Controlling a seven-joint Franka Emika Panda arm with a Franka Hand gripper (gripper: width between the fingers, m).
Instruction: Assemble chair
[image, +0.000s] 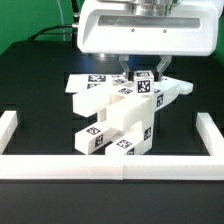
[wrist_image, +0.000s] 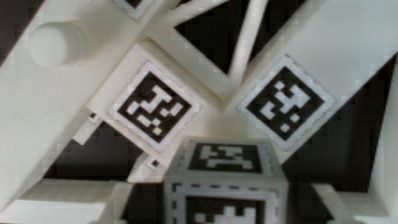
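Low border wall (image: 110, 165) fences the bench (image: 35, 88), likely keeping loose parts in; the chair (image: 108, 128) lies mid-bench in stacked pieces. Tool (image: 141, 72) straddles a small tagged block (image: 144, 86) atop them — jaws partly apart, gripping it.

White chair parts (image: 120, 115) carry black-and-white square tags (wrist_image: 157, 103); table (image: 35, 92) black.

The big glossy white robot arm (image: 150, 25) is cut off by the exterior view's upper edge. Its dark fingers (image: 124, 68) are partly hidden by the small matte-white tagged block (image: 143, 84) they grip. In the blurred wrist view, the white tagged chair slabs (wrist_image: 151, 105) run past every edge.
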